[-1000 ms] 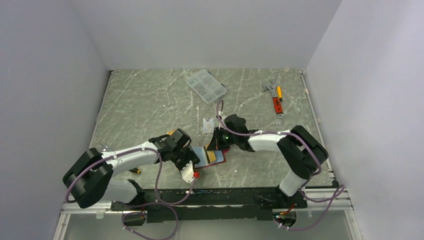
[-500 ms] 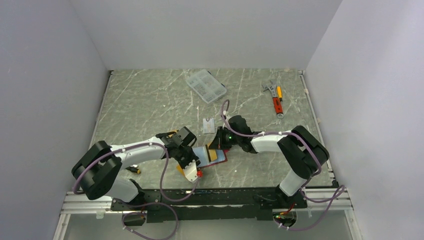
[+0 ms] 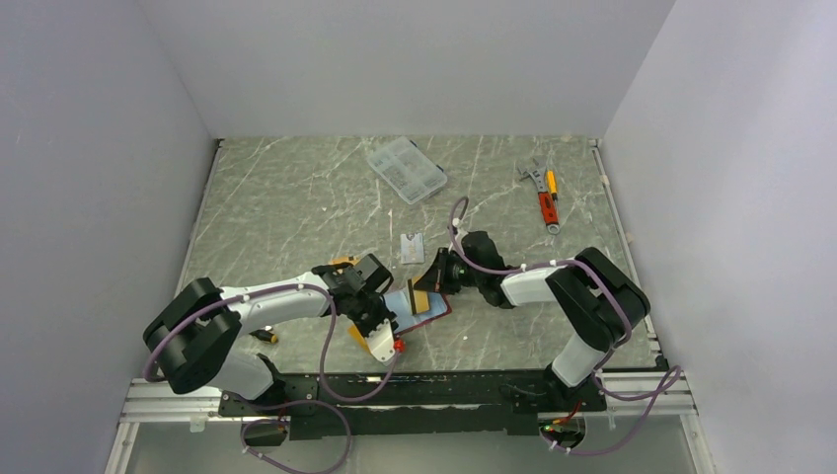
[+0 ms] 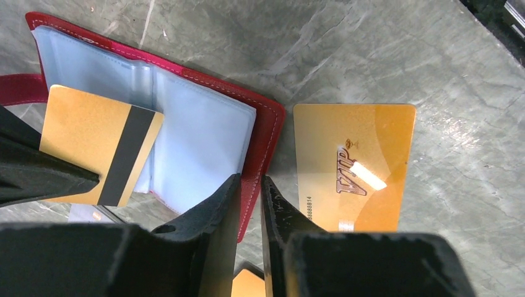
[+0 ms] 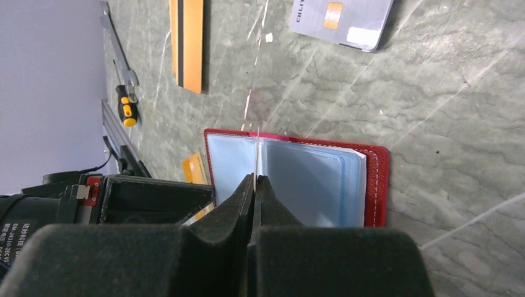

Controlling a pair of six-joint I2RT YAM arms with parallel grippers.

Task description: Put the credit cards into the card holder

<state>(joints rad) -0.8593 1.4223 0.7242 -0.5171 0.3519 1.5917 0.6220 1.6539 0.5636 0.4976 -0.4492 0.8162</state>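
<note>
open and flat on the table (image 4: 371, 55), near its front edge and between the two arms: the holder (image 4: 204, 136), red outside, pale blue sleeves facing up. at its red rim, the left claw (image 4: 251, 182) closing, jaws close together with the rim in the gap. over the blue page farther from that claw, a gold card (image 4: 93, 145) with a black stripe, gripped in the closed right claw (image 5: 255, 178). just beside the holder's rim, flat on the table with a sliver of stone between, a vip card (image 4: 356, 161), also gold.

from the left wrist: gold card seen face-on, stripe plain. from the right wrist: the same card seen edge-on only, a thin pale line rising from the fingertips across the holder's fold.

from the right wrist: a grey card (image 5: 342, 15) and a second striped card (image 5: 187, 40), both flat on the table beyond the holder and apart from each other; a screwdriver (image 5: 126, 106) by the table's edge.

only from the top: a clear box (image 3: 406, 169) at the far side and hand tools (image 3: 543, 195) far right. there, both claws meet at the holder, jaws too small to judge.
</note>
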